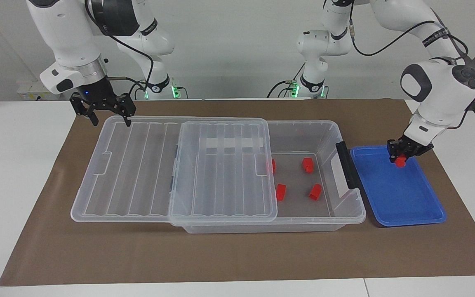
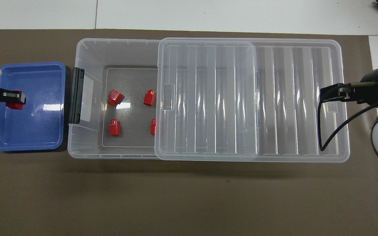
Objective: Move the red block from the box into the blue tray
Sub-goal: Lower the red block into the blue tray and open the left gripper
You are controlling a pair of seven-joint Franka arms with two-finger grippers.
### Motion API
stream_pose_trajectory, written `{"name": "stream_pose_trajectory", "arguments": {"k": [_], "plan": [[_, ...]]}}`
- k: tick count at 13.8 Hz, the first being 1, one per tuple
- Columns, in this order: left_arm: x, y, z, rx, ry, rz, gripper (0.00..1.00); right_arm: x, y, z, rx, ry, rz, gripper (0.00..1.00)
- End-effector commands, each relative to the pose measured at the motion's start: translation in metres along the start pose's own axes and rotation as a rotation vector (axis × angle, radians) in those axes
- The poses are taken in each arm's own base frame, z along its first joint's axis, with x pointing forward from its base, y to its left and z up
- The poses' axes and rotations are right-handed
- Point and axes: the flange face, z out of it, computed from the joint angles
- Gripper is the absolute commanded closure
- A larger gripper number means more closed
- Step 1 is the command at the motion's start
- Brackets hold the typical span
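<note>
Now, facing view
Left gripper (image 1: 402, 158): low over the blue tray (image 1: 402, 198), fingers clamped on a red block (image 1: 400, 161).
Box (image 1: 303, 220): beside the tray, lid (image 1: 221, 169) slid toward the right arm's end, black handle (image 1: 348, 165) next to the tray.
Right gripper (image 1: 107, 117): fingers apart, high over the lid's end rim.

Overhead view
Left gripper (image 2: 13, 98): over the tray (image 2: 28, 131), red block (image 2: 14, 105) in its grip.
Box (image 2: 87, 144): four loose blocks (image 2: 114, 127) on its floor, one half under the lid (image 2: 251, 98).
Right gripper (image 2: 331, 93): over the lid's end rim.
</note>
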Motion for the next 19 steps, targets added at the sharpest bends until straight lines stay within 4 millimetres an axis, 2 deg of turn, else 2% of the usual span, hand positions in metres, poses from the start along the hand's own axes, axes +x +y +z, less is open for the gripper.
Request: {"name": "stream_pose_trajectory", "arguments": {"k": [1, 2, 5, 7, 8, 15, 19], "plan": [[-0.017, 0.004, 0.026, 0.0, 0.03, 0.02, 1.0, -0.009, 0.0, 0.0, 0.004, 0.01, 0.022, 0.01], [-0.016, 0.004, 0.041, 0.006, 0.024, 0.023, 1.0, -0.009, 0.0, 0.0, 0.004, 0.011, 0.022, 0.01], [-0.011, 0.004, 0.066, 0.023, 0.031, 0.023, 1.0, -0.009, 0.0, 0.0, 0.004, 0.011, 0.022, 0.0], [-0.009, 0.005, 0.093, 0.036, 0.025, 0.026, 1.0, -0.009, -0.001, 0.001, 0.004, 0.01, 0.021, 0.0], [-0.009, 0.004, 0.1, 0.04, 0.026, 0.025, 1.0, -0.009, 0.0, 0.001, 0.004, 0.01, 0.021, 0.0], [-0.019, -0.002, 0.112, -0.067, 0.058, -0.125, 1.0, -0.01, 0.0, 0.001, 0.002, 0.007, 0.022, 0.0], [-0.026, 0.002, 0.132, -0.05, 0.08, -0.119, 1.0, -0.011, 0.002, 0.002, 0.002, -0.003, 0.025, 0.0]]}}
